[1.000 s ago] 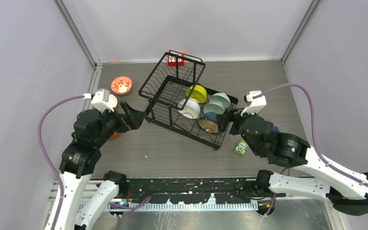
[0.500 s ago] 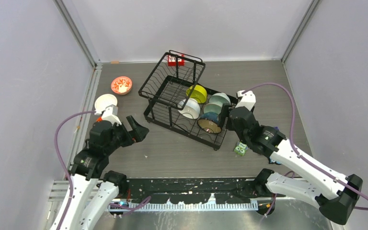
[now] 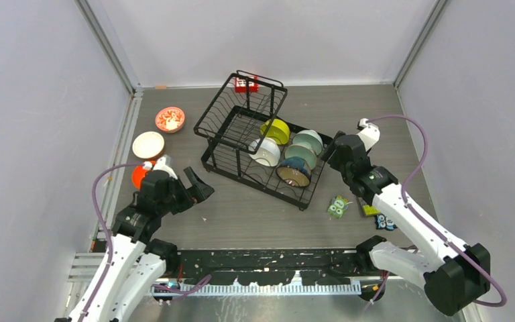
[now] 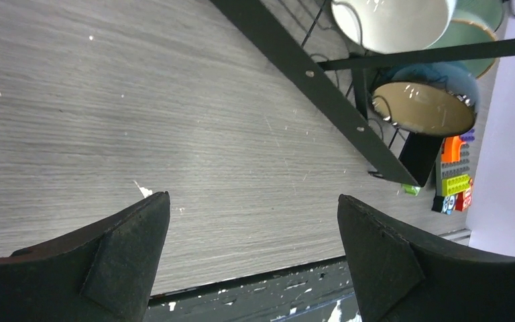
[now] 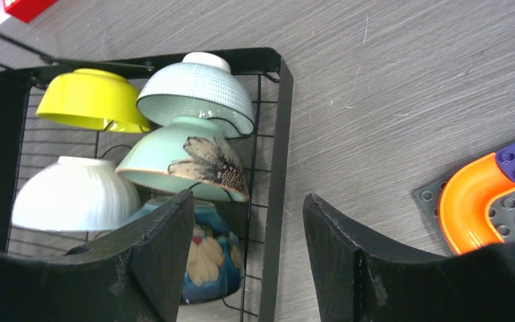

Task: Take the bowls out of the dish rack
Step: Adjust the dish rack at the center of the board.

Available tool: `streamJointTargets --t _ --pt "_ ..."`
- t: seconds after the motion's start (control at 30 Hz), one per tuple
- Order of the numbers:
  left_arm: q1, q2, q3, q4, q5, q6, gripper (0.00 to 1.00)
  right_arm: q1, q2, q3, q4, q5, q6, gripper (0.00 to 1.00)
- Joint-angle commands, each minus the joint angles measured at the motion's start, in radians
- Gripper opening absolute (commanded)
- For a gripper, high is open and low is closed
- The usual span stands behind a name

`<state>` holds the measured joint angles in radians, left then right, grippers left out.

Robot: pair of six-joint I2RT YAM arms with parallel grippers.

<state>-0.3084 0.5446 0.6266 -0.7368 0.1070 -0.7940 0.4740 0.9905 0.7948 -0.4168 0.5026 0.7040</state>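
Seen from above, the dish rack [image 3: 231, 161] stands in the middle of the tabletop [image 3: 255, 215], nearer the far edge. It is black wire in two tiers, with the upper basket [image 3: 240, 111] tilted up and a red box on the tabletop behind it. Five bowls are stood on edge in the lower tier: a lime-yellow bowl [image 3: 276, 130], a ribbed white bowl [image 3: 265, 151], a pale ribbed bowl [image 3: 310, 139], a flowered mint bowl [image 3: 300, 155] and a dark bowl [image 3: 293, 174] with a tan inside. Near the left edge three more are set on the tabletop: a red-patterned bowl [image 3: 169, 119], a plain white bowl [image 3: 148, 144] and an orange bowl [image 3: 138, 177], the last partly hidden by the left arm. The left gripper [image 3: 198, 188] is held left of the rack, and the right gripper [image 3: 330, 151] is at its right end. An owl card [image 3: 337, 206] lies just in front of the rack.

In the left wrist view, the left gripper [image 4: 251, 201] is spread wide over bare wood with nothing between its fingers [image 4: 117, 261]. The rack's frame [image 4: 308, 75], the white bowl [image 4: 389, 20] and the dark bowl [image 4: 422, 107] are seen ahead.

In the right wrist view, the right gripper [image 5: 248, 201] is partly open and nothing is held. The rack's end rail [image 5: 278, 168] appears in the gap, and contact cannot be made out. Toy blocks [image 5: 483, 201] lie to the right.
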Motion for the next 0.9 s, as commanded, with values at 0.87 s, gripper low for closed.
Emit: streamJointTargets --t 0.87 --pt "-0.12 -0.025 -0.064 0.047 -0.061 -0.071 0.98 -0.274 0.58 0.244 0.204 -0.152 0.062 0.48"
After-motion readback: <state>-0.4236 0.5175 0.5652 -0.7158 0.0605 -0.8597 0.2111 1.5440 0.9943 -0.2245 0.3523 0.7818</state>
